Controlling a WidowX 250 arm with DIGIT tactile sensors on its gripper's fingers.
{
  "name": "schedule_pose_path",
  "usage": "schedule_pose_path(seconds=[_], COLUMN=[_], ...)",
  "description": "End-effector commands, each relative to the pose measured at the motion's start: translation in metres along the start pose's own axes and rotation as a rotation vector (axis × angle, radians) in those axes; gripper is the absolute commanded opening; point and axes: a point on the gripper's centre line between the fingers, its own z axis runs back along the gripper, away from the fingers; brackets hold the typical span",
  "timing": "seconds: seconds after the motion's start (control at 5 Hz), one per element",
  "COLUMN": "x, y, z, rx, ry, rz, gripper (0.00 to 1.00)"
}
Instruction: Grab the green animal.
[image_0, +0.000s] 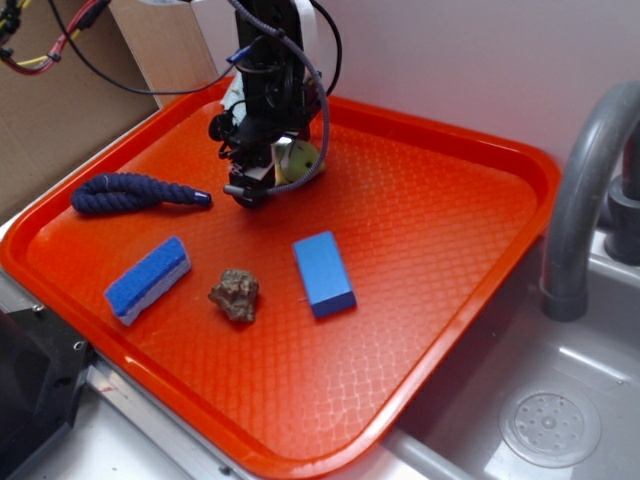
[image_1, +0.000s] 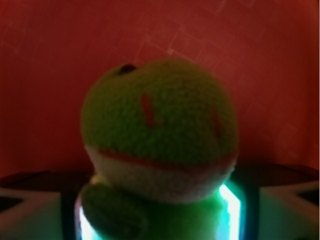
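Note:
The green animal (image_0: 297, 160) sits on the orange tray (image_0: 450, 300) near its back rim, partly hidden by the arm. My gripper (image_0: 265, 185) is lowered around it, down at the tray. In the wrist view the green animal (image_1: 160, 125) fills the middle: a round yellow-green head with a red-and-white band and a stubby limb at lower left. Its body lies deep inside my gripper (image_1: 157, 220), whose jaws stand wide on either side. The limb overlaps the left finger's inner edge. A thin lit strip shows between the toy and the right finger (image_1: 250, 210).
On the tray lie a dark blue rope (image_0: 135, 192) at the left, a blue-and-white sponge (image_0: 148, 279), a brown rock (image_0: 235, 294) and a blue block (image_0: 323, 273) in front. A grey faucet (image_0: 585, 190) and a sink (image_0: 550, 425) are to the right.

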Motion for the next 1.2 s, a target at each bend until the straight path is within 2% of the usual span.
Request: schedule_pose_path(seconds=[0.0, 0.2, 0.4, 0.6, 0.8, 1.0], x=[0.012, 0.015, 0.020, 0.020, 0.017, 0.002], y=[-0.023, -0.043, -0.055, -0.056, -0.040, -0.025], z=[0.050, 0.103, 0.140, 0.174, 0.197, 0.207], rx=[0.121, 0.106, 0.035, 0.049, 0.017, 0.042], ry=[-0.103, -0.177, -0.143, -0.158, -0.167, -0.259], rz=[0.431, 0.686, 0.929, 1.185, 1.435, 1.586], gripper=[0.00, 0.00, 0.00, 0.00, 0.00, 0.00])
